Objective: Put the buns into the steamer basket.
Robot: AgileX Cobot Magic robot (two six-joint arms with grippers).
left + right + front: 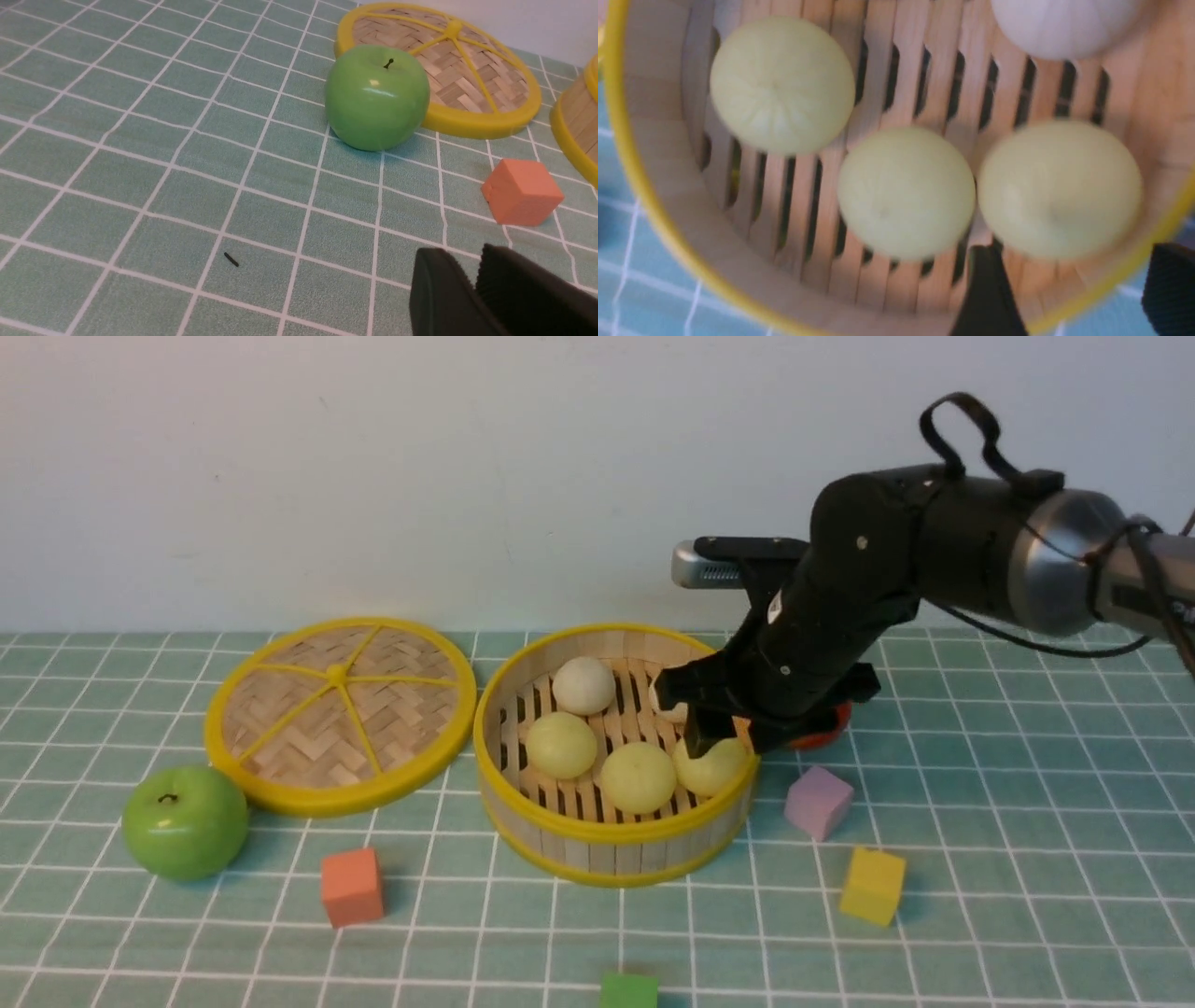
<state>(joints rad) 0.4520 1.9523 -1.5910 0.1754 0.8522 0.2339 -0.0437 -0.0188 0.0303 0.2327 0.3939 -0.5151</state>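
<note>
A: Across the cloth from the left sat the apple (185,821), then the lid (341,714), then the basket (611,845), with the right gripper (714,733) low over its right side. Where were the buns?

B: All inside, as far as I could count. One white bun (583,685) lay at the back, a second white one (667,709) was mostly hidden behind the gripper, and three yellow-green ones ran along the front: left bun (560,745), middle bun (638,777), right bun (714,767).

A: And the claw?

B: The right jaws stood apart, gripping nothing; in the right wrist view the right bun rested on the slats, free, with one finger (987,294) inside the wall and the other outside it. The left gripper (476,289) hovered near the apple and the orange cube (522,191); its fingers looked close together and empty, though I couldn't tell whether they were fully together.

A: So the step was the release and pull-out?

B: I judged so. Done well, it meant lifting straight up with the jaws kept wide, so the inner finger neither nudged the right bun into the middle one nor snagged the rim. Only once clear of the wall should the arm have swung away.
</note>
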